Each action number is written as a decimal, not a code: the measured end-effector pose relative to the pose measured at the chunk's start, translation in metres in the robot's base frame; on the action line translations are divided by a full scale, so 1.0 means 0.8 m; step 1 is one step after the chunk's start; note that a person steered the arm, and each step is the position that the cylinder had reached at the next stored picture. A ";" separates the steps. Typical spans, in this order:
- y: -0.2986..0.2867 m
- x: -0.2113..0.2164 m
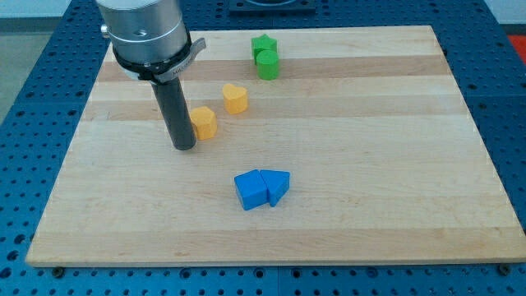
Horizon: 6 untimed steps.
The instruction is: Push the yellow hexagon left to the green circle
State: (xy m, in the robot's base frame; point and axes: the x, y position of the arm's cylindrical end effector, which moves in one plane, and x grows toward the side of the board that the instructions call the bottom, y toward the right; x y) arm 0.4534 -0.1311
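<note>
A yellow hexagon block (204, 122) lies left of the board's middle. My tip (184, 146) stands just to its left and slightly below, with the rod against or almost against the block's left side. The green circle (268, 65) lies near the view's top, up and to the right of the hexagon. A green star-shaped block (263, 44) sits directly above the circle, touching it.
A second yellow block (235, 98), heart-like in shape, lies between the hexagon and the green circle. Two blue blocks, a cube (251, 190) and a triangle (278, 186), touch each other below the middle. The wooden board (394, 164) rests on a blue perforated table.
</note>
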 end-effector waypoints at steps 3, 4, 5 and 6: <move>-0.051 0.027; -0.051 0.027; -0.030 -0.026; -0.004 -0.052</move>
State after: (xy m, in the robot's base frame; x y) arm 0.4115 -0.1340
